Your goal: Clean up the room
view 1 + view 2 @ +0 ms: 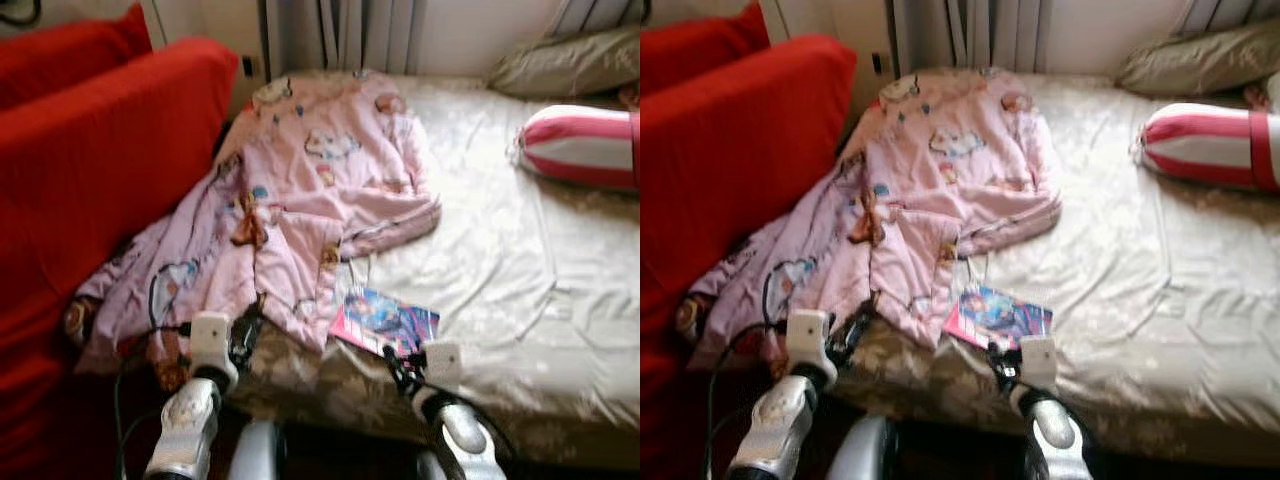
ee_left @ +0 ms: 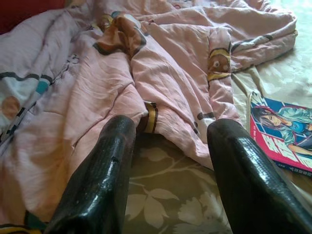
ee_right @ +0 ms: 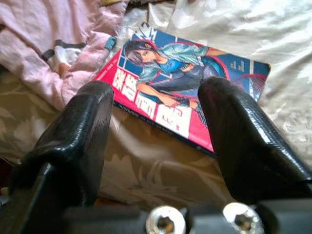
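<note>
A crumpled pink quilt point(image 1: 310, 190) with cartoon prints lies over the left half of the bed and hangs off its front left corner. A comic book point(image 1: 385, 320) with a pink and blue cover lies flat beside the quilt's hem, near the bed's front edge. My left gripper point(image 1: 245, 335) hovers over the front edge, open, its fingers pointing at the quilt's hem point(image 2: 146, 114) with nothing between them. My right gripper point(image 1: 400, 365) is also open, a little short of the book point(image 3: 180, 83), which lies just beyond its fingertips.
A red sofa point(image 1: 90, 170) stands tight against the bed's left side. The beige floral sheet point(image 1: 520, 300) covers the right half of the bed. A pink and white striped bolster point(image 1: 585, 145) and an olive pillow point(image 1: 570, 60) lie at the far right. Curtains point(image 1: 340, 35) hang behind.
</note>
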Controlling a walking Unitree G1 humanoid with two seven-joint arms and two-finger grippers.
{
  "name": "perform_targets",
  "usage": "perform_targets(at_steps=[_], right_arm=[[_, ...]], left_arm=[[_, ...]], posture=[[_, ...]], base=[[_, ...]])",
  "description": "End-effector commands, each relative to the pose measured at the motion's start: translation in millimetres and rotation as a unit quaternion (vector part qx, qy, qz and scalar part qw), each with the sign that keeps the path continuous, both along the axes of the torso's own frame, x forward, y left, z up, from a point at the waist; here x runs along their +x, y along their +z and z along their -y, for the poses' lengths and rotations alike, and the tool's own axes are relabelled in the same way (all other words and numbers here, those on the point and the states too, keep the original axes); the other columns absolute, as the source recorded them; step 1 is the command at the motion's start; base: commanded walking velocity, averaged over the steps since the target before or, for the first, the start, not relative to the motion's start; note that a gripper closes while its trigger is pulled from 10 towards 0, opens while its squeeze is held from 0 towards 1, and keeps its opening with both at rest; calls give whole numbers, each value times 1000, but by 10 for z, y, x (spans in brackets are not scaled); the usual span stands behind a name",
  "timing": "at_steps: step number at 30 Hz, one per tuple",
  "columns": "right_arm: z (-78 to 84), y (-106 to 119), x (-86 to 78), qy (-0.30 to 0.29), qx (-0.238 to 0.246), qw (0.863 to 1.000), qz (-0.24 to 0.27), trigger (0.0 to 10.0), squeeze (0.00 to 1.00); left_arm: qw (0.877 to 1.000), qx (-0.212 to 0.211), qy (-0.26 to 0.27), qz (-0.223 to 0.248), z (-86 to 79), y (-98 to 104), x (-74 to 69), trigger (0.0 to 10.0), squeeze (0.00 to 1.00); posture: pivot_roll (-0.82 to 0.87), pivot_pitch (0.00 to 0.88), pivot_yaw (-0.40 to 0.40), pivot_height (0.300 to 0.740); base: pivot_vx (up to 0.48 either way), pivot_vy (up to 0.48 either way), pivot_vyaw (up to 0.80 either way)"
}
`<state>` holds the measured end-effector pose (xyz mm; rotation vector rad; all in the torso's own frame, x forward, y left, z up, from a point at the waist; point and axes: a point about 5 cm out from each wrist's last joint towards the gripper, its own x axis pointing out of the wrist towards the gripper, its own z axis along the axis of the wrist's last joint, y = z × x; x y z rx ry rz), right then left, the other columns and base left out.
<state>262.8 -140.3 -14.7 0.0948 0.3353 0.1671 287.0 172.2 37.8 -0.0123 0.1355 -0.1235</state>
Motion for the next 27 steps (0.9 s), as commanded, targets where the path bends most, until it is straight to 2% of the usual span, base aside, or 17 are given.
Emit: perform_targets(at_steps=[1, 15, 19, 24, 27], right_arm=[[36, -45, -41, -4, -3, 1000, -11, 10000, 0], [88, -110, -81, -5, -5, 999, -35, 10000, 0], [67, -101, -81, 7, -12, 1000, -28, 10000, 0], [72, -94, -80, 0, -10, 1000, -23, 10000, 0], [80, -99, -84, -9, -5, 1000, -24, 10000, 0]], left_arm=[[1000, 1, -2, -6, 18, -17, 2, 10000, 0], [1000, 1, -3, -6, 29, -14, 10, 10000, 0], [1000, -1, -3, -7, 25, -14, 12, 10000, 0], [1000, 1, -3, -9, 24, -21, 5, 10000, 0], [1000, 0, -3, -10, 21, -21, 4, 10000, 0]], posture=[[53, 47, 14, 622], [50, 42, 12, 622], [52, 51, 10, 622], [55, 59, 10, 622], [53, 63, 13, 622]], base=[[244, 0, 0], [277, 0, 0], [318, 0, 0], [322, 0, 607], [324, 0, 0]])
